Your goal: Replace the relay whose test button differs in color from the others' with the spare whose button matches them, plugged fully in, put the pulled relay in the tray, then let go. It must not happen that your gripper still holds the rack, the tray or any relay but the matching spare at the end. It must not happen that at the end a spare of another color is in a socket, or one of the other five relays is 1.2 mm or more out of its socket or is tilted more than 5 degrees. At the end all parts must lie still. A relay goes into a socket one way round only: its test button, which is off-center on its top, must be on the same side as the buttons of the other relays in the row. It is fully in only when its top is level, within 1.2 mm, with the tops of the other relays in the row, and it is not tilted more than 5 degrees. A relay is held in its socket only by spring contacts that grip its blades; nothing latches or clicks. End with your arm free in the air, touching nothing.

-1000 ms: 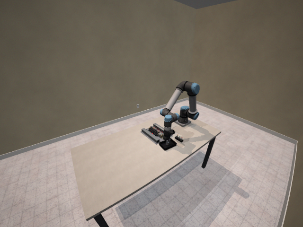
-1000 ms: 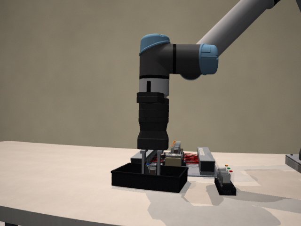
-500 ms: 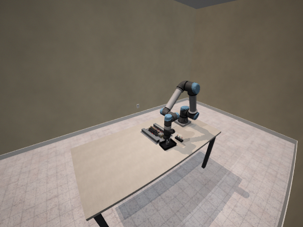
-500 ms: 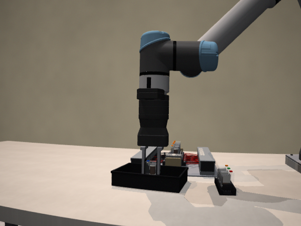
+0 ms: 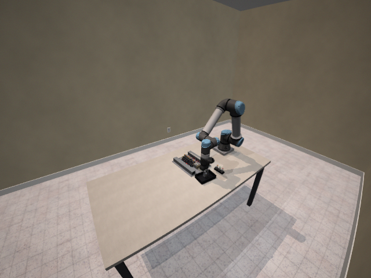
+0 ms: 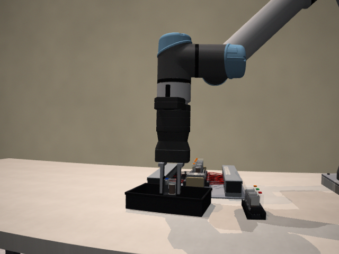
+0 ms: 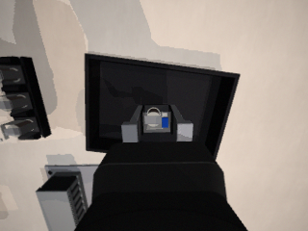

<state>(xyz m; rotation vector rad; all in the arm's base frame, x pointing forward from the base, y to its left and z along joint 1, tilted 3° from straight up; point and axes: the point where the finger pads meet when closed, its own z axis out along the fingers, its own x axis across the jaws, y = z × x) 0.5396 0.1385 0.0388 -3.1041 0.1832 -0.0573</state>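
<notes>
My gripper (image 5: 205, 174) (image 6: 170, 192) (image 7: 156, 114) points straight down, shut on a clear-cased relay (image 6: 171, 188) (image 7: 153, 120) with a blue test button (image 7: 165, 122). The relay is upright and low inside the black tray (image 5: 209, 180) (image 6: 164, 206) (image 7: 87, 103), its lower end hidden by the front wall in the exterior view. Whether it touches the tray floor is not visible. The spare holder (image 5: 219, 171) (image 6: 256, 214) (image 7: 40, 103) carries three relays, with orange (image 6: 255, 186), green (image 6: 257, 189) and red (image 6: 260, 192) buttons. The socket row's relays (image 6: 200, 162) show orange buttons; its sockets are partly hidden.
Two grey wire ducts (image 5: 183, 166) (image 6: 232, 181) (image 7: 57, 207) flank the socket row and stand behind the tray in the exterior view. Red wires (image 6: 215, 178) run between the row and a duct. The spare holder stands beside the tray, on the robot base's side.
</notes>
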